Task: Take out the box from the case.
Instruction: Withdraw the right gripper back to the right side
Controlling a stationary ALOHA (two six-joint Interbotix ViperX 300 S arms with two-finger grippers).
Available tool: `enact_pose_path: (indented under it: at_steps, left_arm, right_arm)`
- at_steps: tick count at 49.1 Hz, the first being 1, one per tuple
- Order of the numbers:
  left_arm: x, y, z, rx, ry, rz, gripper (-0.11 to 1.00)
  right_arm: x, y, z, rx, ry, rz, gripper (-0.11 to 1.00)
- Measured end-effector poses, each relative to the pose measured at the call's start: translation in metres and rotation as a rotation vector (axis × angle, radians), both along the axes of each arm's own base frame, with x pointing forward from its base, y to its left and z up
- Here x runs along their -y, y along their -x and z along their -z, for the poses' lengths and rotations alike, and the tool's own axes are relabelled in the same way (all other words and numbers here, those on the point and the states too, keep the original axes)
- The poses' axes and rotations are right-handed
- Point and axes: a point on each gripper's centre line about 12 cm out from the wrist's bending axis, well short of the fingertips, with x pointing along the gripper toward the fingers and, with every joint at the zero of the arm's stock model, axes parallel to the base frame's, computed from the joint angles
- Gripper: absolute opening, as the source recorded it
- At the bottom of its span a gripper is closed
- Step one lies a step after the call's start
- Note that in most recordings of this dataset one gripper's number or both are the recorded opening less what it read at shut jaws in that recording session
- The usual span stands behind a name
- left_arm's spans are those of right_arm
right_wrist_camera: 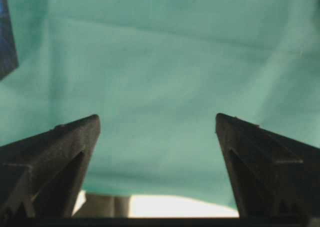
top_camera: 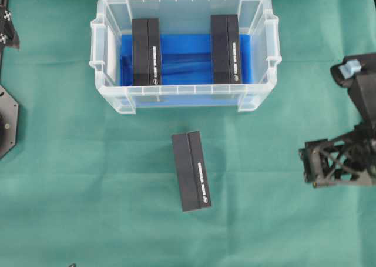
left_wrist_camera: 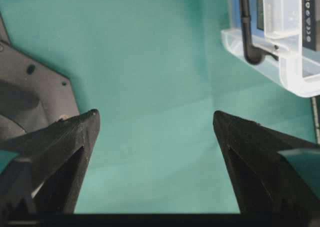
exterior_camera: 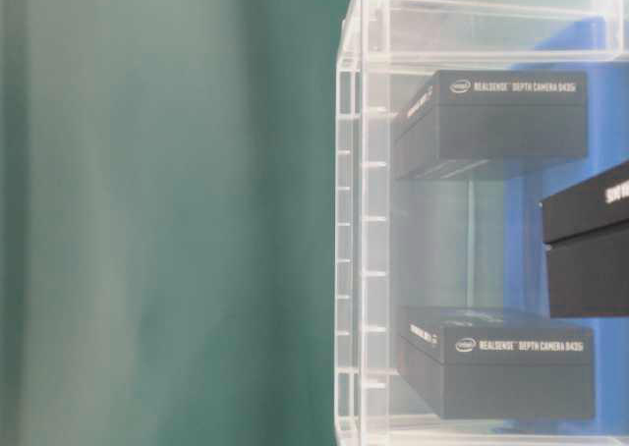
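Note:
The case [top_camera: 183,94] is a clear plastic bin with a blue cloth on its bottom, standing at the top centre of the green table. Two black boxes lie inside it, one on the left [top_camera: 145,51] and one on the right [top_camera: 226,48]. A third black box [top_camera: 191,170] lies on the cloth in front of the case. My right gripper [top_camera: 310,164] hangs at the far right, open and empty [right_wrist_camera: 157,119]. In its wrist view my left gripper [left_wrist_camera: 156,119] is open over bare cloth, with a corner of the case [left_wrist_camera: 295,82] at the upper right.
A black base plate [top_camera: 6,120] sits at the left edge, also seen beside the left fingers [left_wrist_camera: 30,87]. The table-level view shows the case wall [exterior_camera: 373,220] and the boxes [exterior_camera: 501,122] inside. The table's edge [right_wrist_camera: 175,207] shows under the right gripper.

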Motion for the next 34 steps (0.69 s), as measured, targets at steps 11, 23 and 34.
enact_pose_path:
  at_steps: [11,23,34]
  left_arm:
    - [-0.001,-0.003,0.002,-0.005,0.0,0.003,0.95]
    - [-0.002,-0.005,0.004,-0.015,0.008,-0.001,0.95]
    - [-0.003,-0.006,0.004,-0.018,0.009,-0.003,0.95]
  right_arm:
    - [0.067,0.008,0.007,-0.019,0.042,-0.028,0.94]
    - [0.145,0.026,0.01,-0.009,0.081,-0.009,0.94]
    - [0.187,0.041,0.012,-0.039,0.096,-0.018,0.94]
